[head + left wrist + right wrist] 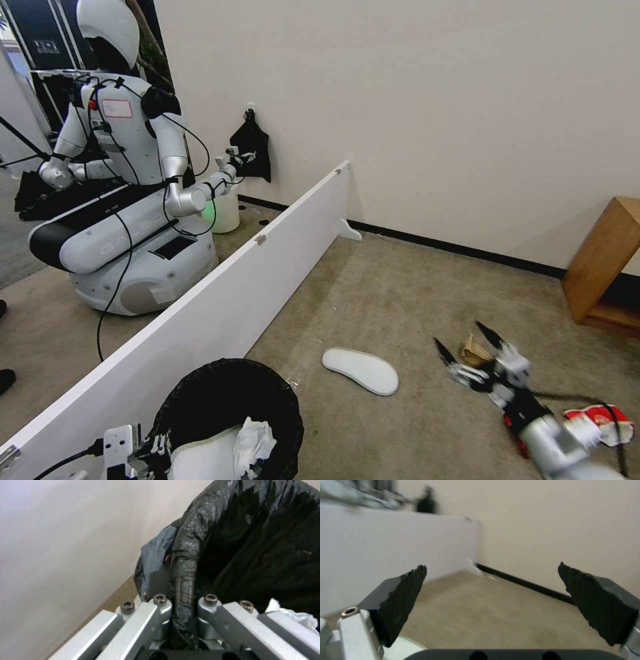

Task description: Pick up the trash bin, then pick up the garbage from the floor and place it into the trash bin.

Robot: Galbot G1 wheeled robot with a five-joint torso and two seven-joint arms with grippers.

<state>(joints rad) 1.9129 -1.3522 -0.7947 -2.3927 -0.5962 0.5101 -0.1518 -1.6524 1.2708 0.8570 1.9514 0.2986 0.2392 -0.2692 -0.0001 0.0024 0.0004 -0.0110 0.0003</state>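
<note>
The left gripper [183,605] is clenched on the trash bin [227,400] rim (black liner between its fingers). The right gripper [470,347], spread wide, is held high above the floor, with the white slipper [360,370] near on the carpet.

Head camera high, facing down at carpet [373,300], wrist cameras close behind pincers

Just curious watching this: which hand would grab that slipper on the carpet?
Probably the right hand: it is open, empty and high over the carpet near the white slipper. The left hand is clamped on the rim of the trash bin.
</note>
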